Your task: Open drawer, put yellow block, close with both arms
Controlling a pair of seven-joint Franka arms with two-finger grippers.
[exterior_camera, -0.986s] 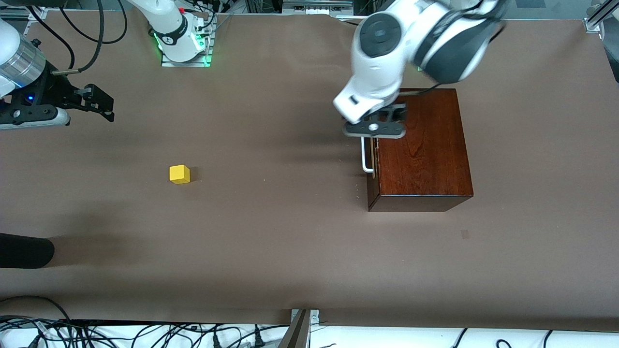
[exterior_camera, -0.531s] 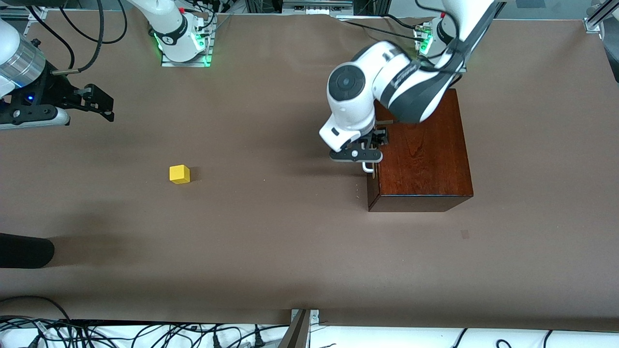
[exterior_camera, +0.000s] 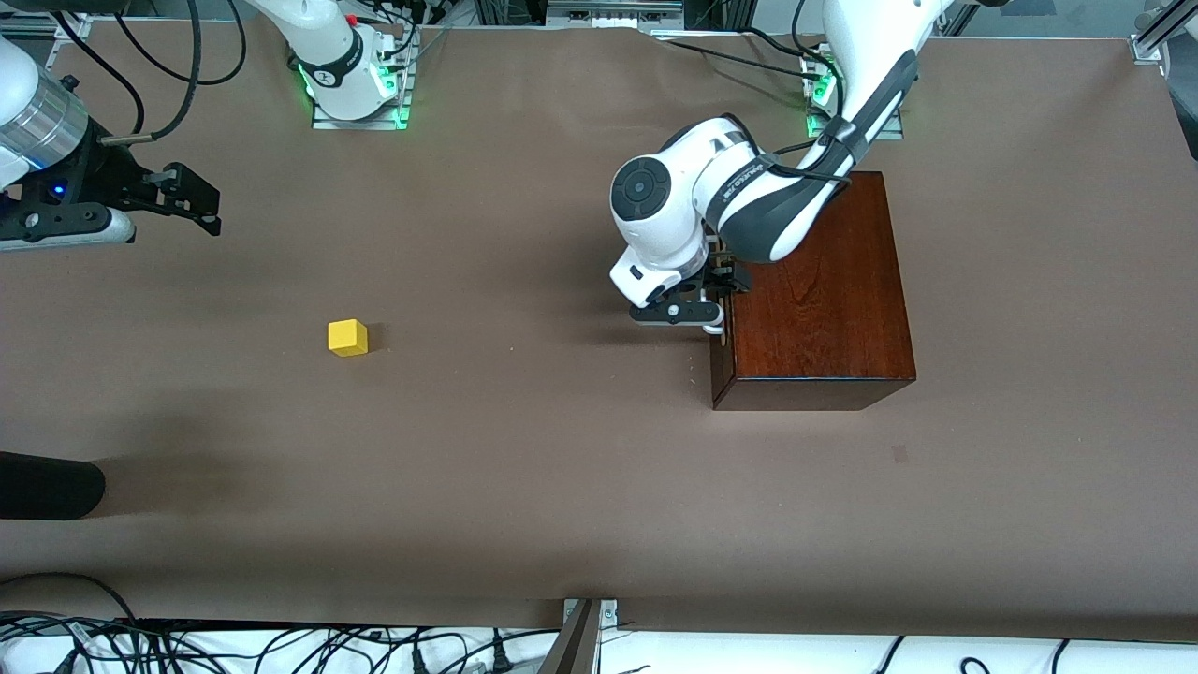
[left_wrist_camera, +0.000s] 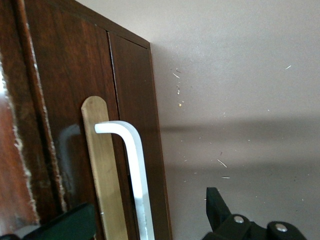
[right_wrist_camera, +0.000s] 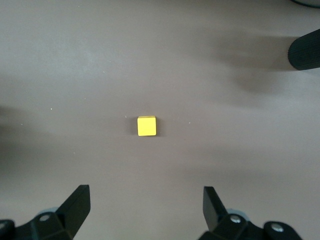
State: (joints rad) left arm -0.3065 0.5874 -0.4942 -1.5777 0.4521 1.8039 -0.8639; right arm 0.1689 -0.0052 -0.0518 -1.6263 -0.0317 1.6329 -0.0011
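The drawer (exterior_camera: 723, 360) is pushed flush into the dark mahogany box (exterior_camera: 814, 290), its front facing the right arm's end of the table. My left gripper (exterior_camera: 694, 311) is down at that front, open, with the white loop handle (left_wrist_camera: 135, 165) between its two black fingers (left_wrist_camera: 216, 205), which do not touch it. The same handle (exterior_camera: 715, 328) peeks out under the gripper in the front view. The yellow block (exterior_camera: 347, 337) lies on the bare table toward the right arm's end. My right gripper (exterior_camera: 208, 212) waits open in the air, with the yellow block (right_wrist_camera: 146, 126) below it.
A brass plate (left_wrist_camera: 102, 165) backs the handle on the drawer front. A black rounded object (exterior_camera: 47, 485) lies at the table's edge, nearer the front camera than the block. Cables run along the table's edges. Brown table (exterior_camera: 524, 449) spreads between block and box.
The left arm has come down and swung from above the box's top to the drawer front, bringing its gripper around the handle. The right arm and the yellow block have not moved.
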